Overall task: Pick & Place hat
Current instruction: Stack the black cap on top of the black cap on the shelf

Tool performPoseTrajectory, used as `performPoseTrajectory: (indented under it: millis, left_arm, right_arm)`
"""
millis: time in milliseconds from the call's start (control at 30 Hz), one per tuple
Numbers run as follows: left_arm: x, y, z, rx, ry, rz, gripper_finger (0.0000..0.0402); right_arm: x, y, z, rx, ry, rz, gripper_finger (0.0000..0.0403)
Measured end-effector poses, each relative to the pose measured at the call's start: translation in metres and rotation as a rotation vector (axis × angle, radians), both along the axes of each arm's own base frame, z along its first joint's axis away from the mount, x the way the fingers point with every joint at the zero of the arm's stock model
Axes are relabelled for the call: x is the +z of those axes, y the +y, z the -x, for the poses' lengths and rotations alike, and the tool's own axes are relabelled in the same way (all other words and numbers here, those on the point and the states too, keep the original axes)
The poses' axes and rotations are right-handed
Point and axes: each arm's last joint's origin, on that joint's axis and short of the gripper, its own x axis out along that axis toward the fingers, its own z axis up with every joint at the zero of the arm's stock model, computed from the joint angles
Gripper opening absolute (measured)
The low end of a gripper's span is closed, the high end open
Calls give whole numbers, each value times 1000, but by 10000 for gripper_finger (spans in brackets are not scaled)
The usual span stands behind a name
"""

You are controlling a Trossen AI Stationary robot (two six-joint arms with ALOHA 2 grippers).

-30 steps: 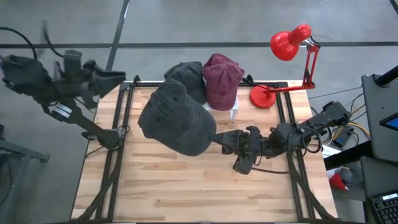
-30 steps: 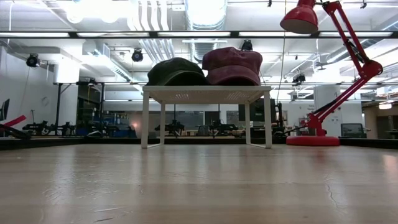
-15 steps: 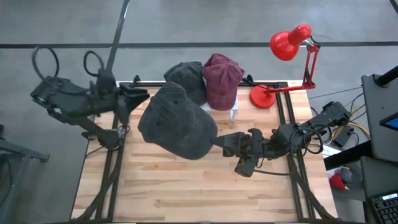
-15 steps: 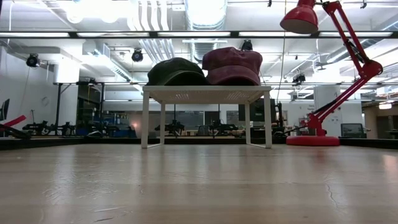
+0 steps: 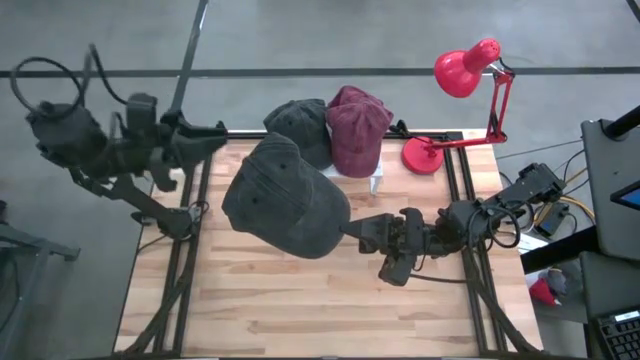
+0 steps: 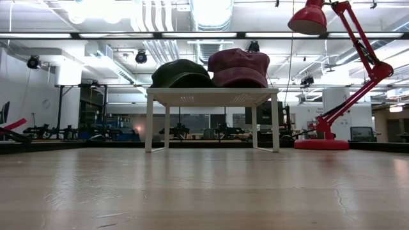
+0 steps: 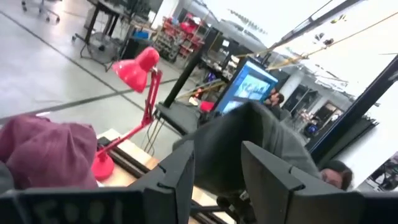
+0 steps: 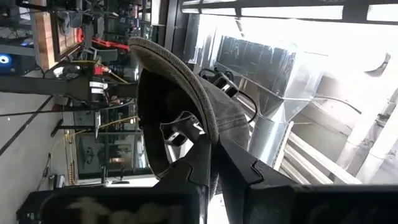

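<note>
- In the high view the right arm is seen reaching from the right edge toward the middle of the frame, held high and nearly level over the worktop (image 5: 300, 310), with the right hand (image 5: 352, 226) at its tip.
- The fingers of the right hand are pressed together on the brim of a dark grey hat (image 5: 283, 196), which is held up above the worktop at centre frame; in the right wrist view the brim (image 8: 180, 81) is seen pinched between the two dark fingers (image 8: 205, 163), the crown's hollow facing the camera.
- The left arm is raised at the upper left of the high view, beyond the worktop's left edge, its left hand (image 5: 210, 133) pointing right with the fingers partly spread and nothing between them.
- A small white stand (image 6: 211, 97) is seen at the far side of the worktop, carrying a second dark hat (image 5: 300, 126) and a maroon hat (image 5: 357, 128) side by side, touching.
- A red desk lamp (image 5: 462, 68) stands at the upper right, its base (image 5: 423, 155) on the worktop corner.
- The held hat covers part of the stand from above.
- Neither arm nor the held hat is shown in the low view.
- In the left wrist view a person is partly visible in the room behind, at the lower right.
</note>
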Motion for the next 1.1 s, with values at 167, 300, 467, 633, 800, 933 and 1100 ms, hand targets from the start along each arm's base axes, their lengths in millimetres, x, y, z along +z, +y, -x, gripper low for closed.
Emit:
performPoseTrajectory:
  millis: [167,300,467,633,800,933,1100]
  left_arm:
    - [2,1,3,-4,-12,-15,133]
    - [-4,-3,-4,-54,51,-65,133]
    - [-17,-3,-4,-33,154,-31,133]
    - [-19,-4,-11,38,138,43,133]
    - [-11,-15,-33,-82,37,-12,133]
    - [4,-20,-35,-233,-96,-68,133]
    - [9,-19,-32,-240,-121,-117,133]
  right_arm:
    - [0,0,0,-1,1,0,13]
    - [0,0,0,-1,1,2,13]
    - [0,0,0,-3,2,7,13]
    - [0,0,0,-11,2,31,13]
    - [-1,0,-1,-18,4,50,13]
    - [0,0,0,-18,2,50,13]
    - [0,0,0,-25,3,46,13]
